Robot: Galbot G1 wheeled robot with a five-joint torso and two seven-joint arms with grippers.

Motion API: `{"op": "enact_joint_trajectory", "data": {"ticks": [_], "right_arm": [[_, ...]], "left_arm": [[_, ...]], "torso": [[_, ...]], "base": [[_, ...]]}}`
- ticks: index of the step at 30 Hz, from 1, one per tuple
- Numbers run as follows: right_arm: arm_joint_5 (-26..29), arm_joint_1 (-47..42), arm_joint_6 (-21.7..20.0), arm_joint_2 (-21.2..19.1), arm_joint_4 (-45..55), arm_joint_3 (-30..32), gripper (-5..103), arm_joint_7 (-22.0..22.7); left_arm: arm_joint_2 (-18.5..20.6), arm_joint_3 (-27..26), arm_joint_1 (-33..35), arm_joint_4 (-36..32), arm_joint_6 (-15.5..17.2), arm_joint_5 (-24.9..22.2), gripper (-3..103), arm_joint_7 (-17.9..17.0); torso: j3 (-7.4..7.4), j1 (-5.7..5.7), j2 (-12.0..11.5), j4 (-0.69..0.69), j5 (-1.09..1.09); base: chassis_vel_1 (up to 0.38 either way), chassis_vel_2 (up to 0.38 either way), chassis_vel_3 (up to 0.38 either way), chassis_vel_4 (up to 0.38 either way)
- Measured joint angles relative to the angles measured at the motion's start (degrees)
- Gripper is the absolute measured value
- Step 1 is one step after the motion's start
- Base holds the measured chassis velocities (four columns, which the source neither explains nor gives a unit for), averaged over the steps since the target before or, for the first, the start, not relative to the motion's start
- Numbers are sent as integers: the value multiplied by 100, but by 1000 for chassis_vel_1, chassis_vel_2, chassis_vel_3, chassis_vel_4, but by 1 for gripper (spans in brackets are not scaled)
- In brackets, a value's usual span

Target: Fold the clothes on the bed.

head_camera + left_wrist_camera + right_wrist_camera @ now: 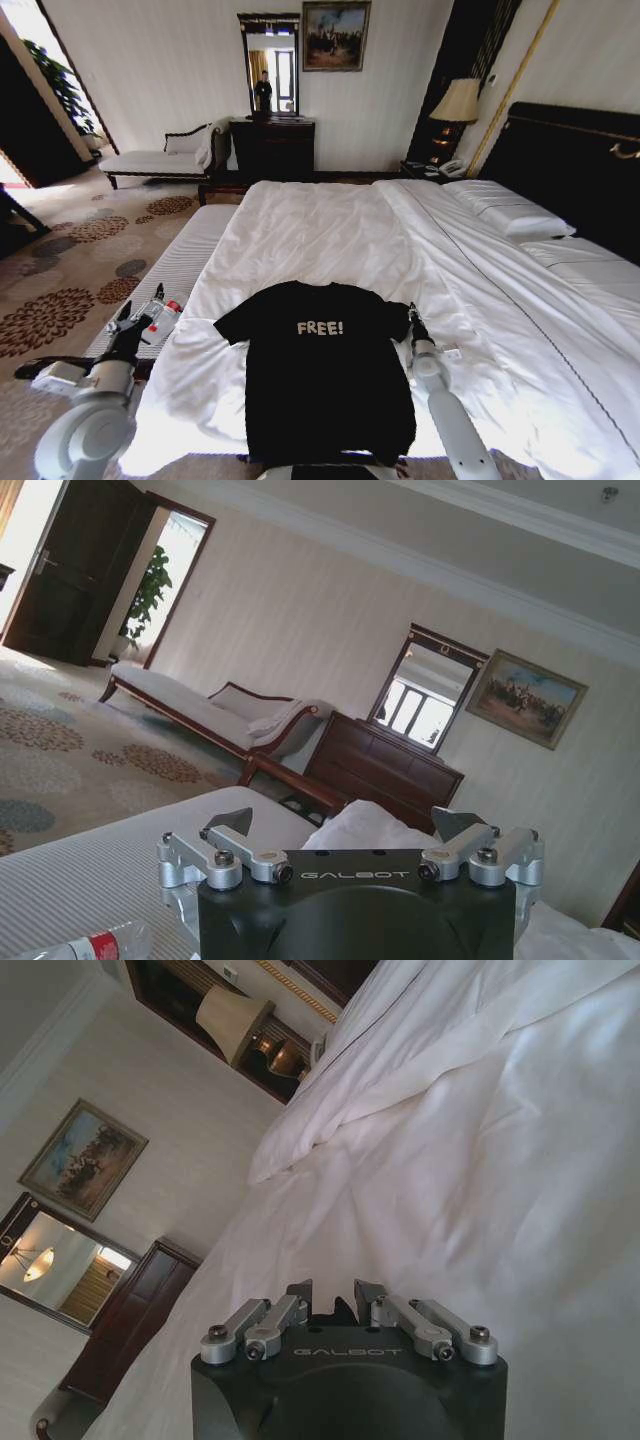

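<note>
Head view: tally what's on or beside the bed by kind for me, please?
Black cotton T-shirt with white FREE! lettering: 1
White pillows: 2
Clear plastic bottle with red label: 1
Total: 4

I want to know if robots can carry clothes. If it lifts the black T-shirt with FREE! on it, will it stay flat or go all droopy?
Probably droopy: the black short-sleeved cotton T-shirt lies limp, following the white bedding of the bed. It likely weighs little, being thin cloth. It may drag and bunch if pushed, since the sheet under it already wrinkles.
</note>
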Motion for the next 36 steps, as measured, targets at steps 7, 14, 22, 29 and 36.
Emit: {"op": "enact_joint_trajectory", "data": {"ticks": [7,14,22,29,36], "right_arm": [[-107,-9,-1,30,-3,9,1,8],[-179,-27,20,-31,96,26,0,32],[-228,-109,18,-103,339,23,0,53],[-660,-286,-1,-160,940,-237,0,-175],[-927,-242,-97,-83,1358,-815,0,-411]], "left_arm": [[-1,47,7,27,-15,64,100,6],[1,138,-12,39,-25,155,100,9],[20,177,-46,51,-25,184,100,9],[35,186,-59,61,-26,198,100,4],[24,235,-47,140,-44,287,100,3]], "torso": [[0,0,0,0,0],[0,0,0,0,0],[0,0,0,0,0],[0,0,0,0,0],[-1,0,0,0,-1]], "base": [[0,0,0,0],[0,0,0,0],[0,0,0,0],[0,0,0,0],[0,0,0,0]]}}
